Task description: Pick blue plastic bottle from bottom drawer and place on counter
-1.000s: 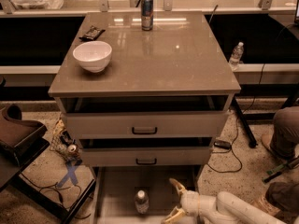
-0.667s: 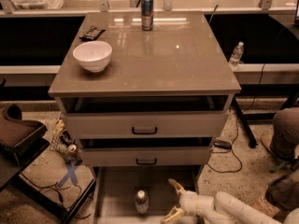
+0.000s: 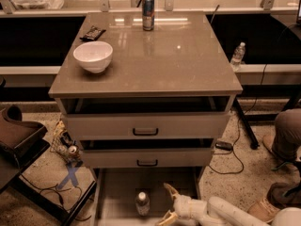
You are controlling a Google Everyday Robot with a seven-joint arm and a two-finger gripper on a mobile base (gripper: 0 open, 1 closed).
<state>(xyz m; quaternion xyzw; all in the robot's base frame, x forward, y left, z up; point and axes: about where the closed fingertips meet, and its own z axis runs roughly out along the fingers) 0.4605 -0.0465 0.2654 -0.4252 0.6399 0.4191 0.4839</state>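
The blue plastic bottle (image 3: 142, 203), small and clear with a white cap, stands upright on the grey floor of the bottom drawer (image 3: 117, 192), which is pulled out at the bottom of the camera view. My gripper (image 3: 168, 202) reaches in from the lower right on a white arm. It sits just right of the bottle, apart from it, with its two tan fingers (image 3: 170, 191) spread open and nothing between them. The counter (image 3: 188, 60) is the glossy grey-brown cabinet top above.
On the counter stand a white bowl (image 3: 93, 56), a blue-and-silver can (image 3: 148, 13) and a dark wrapper (image 3: 92, 32). Two upper drawers (image 3: 146, 126) are slightly open. Another small bottle (image 3: 238, 55) stands far right. Cables and clutter lie on the floor; a person's leg (image 3: 287, 135) is at right.
My gripper has shifted slightly left toward the bottle. The bottle and the drawers have not moved.
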